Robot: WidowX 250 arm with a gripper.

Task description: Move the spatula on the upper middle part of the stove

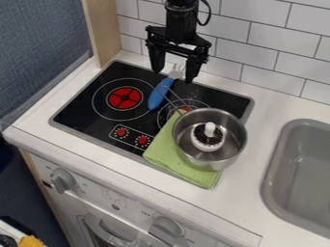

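Note:
The gripper (172,72) hangs over the back edge of the stove, its two fingers spread apart and open. Between and just below them lies the spatula (161,93), with a blue handle pointing toward the front and a pale metal head at the back, partly between the fingers. The spatula rests at the upper middle of the black stove (84,108), between the two burner rings. I cannot tell whether the fingers touch it.
A metal pot (238,140) holding a white-and-black brush (207,137) sits on a green cloth (161,150) at the stove's right front; its wire handle reaches toward the spatula. A grey sink (277,169) is at the right. A tiled wall (258,43) stands behind.

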